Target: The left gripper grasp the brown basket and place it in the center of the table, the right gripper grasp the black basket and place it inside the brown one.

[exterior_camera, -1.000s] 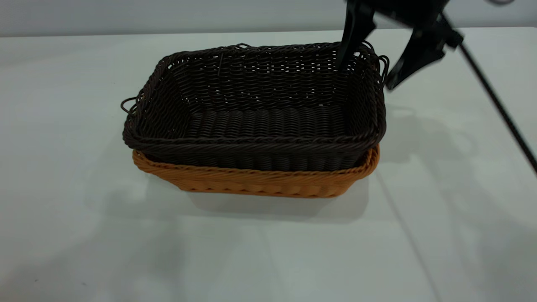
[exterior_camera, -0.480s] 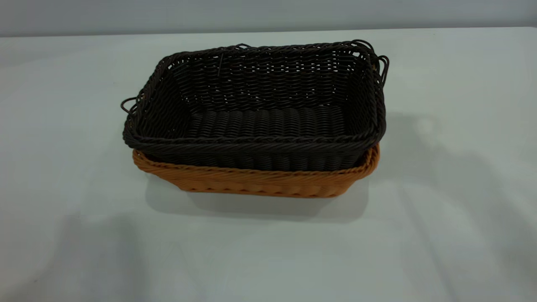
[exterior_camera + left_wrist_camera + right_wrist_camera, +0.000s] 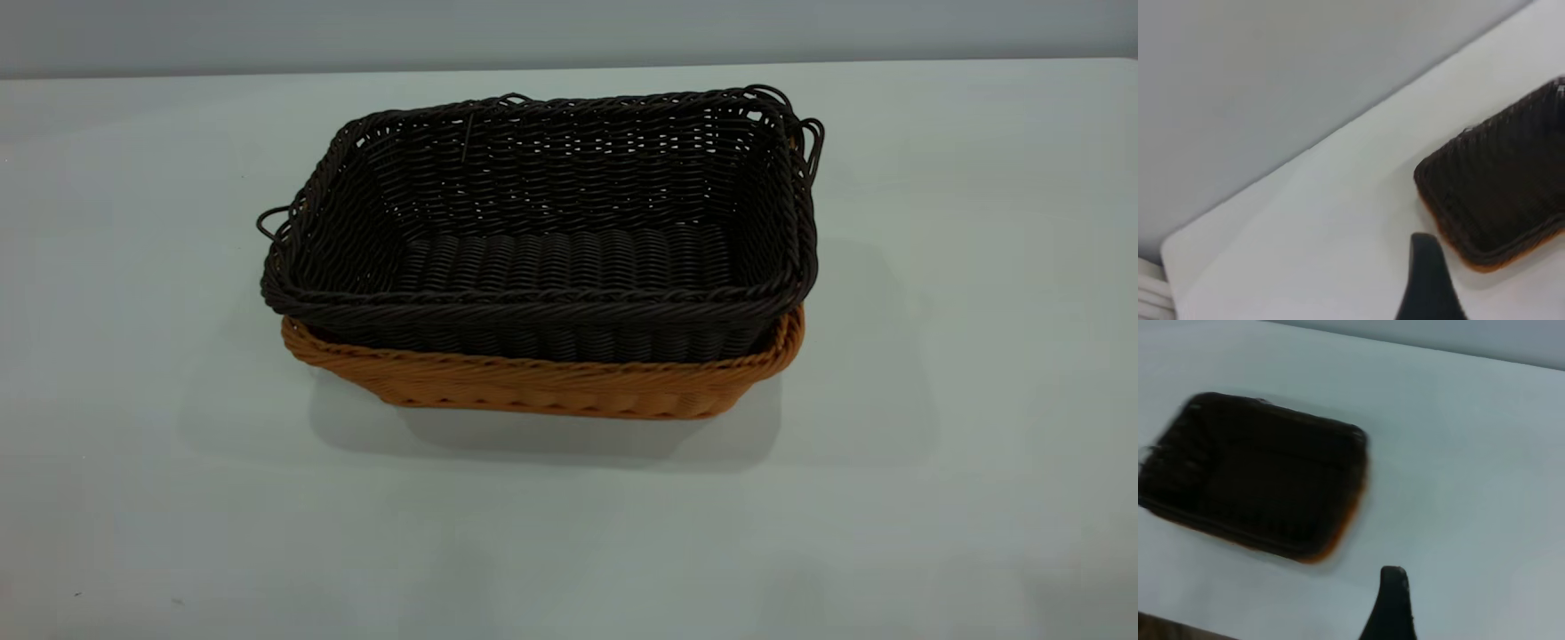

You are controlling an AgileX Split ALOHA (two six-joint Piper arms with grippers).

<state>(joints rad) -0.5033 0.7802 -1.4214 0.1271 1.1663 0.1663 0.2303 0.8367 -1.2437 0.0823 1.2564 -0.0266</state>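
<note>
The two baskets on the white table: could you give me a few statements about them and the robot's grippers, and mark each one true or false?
1. The black basket sits nested inside the brown basket. True.
2. The black basket holds several small objects. False: it shows nothing inside but its woven bottom.
3. A gripper is clamped on the black basket's rim. False: in the exterior view no gripper touches either basket.
4. The brown basket's rim shows below the black basket's rim. True.
5. The baskets stand side by side on the table. False: they are stacked, one inside the other.
</note>
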